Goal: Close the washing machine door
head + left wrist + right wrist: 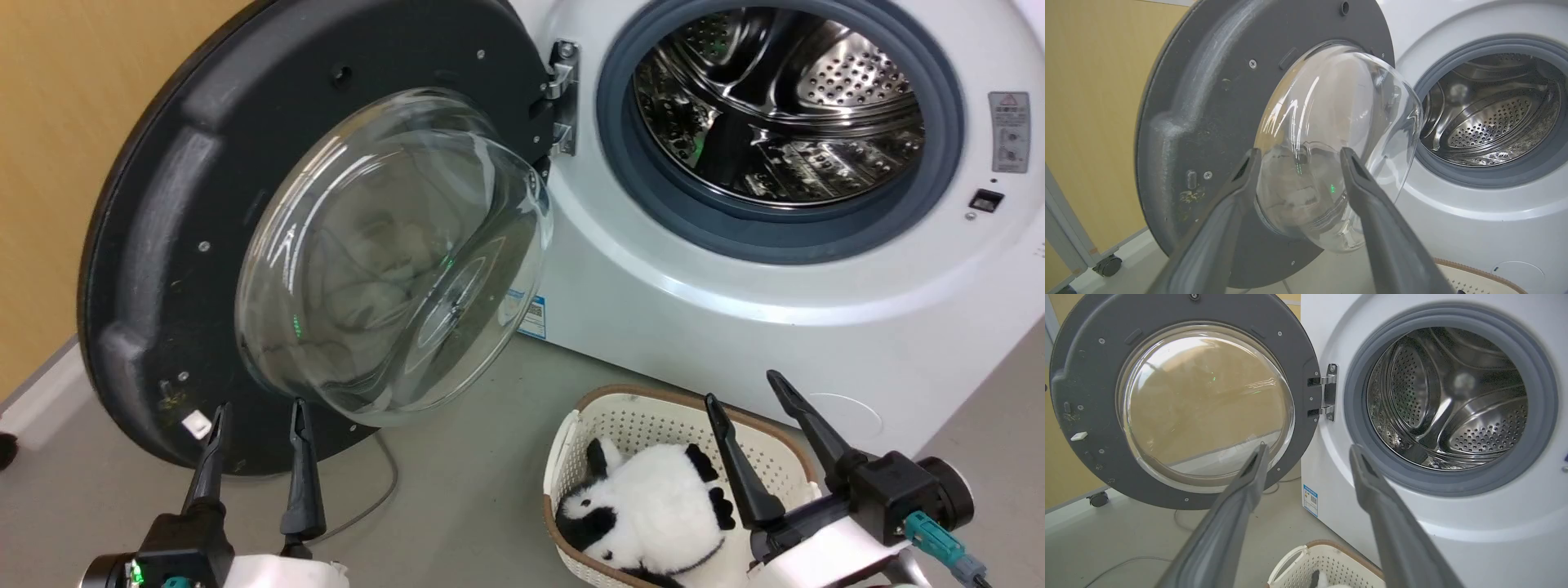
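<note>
The washing machine door point(171, 212) stands wide open, swung out to the left on its metal hinge point(563, 98), its glass bowl window point(392, 261) bulging toward me. The white washing machine point(735, 310) shows its steel drum point(784, 106) and grey gasket point(629, 163). My left gripper point(257, 408) is open, low in front of the door's lower rim, apart from it; in the left wrist view the left gripper point(1298, 157) frames the glass bowl point(1331, 143). My right gripper point(747, 388) is open above the basket. In the right wrist view the right gripper point(1306, 451) points between the door point(1086, 375) and the drum point(1453, 396).
A cream laundry basket point(588, 425) holding a black-and-white plush toy point(653, 506) stands on the grey floor under my right gripper. A thin cable point(384, 490) lies on the floor. A yellow wall point(57, 122) is behind the door. A castor wheel point(1106, 265) stands at the wall's foot.
</note>
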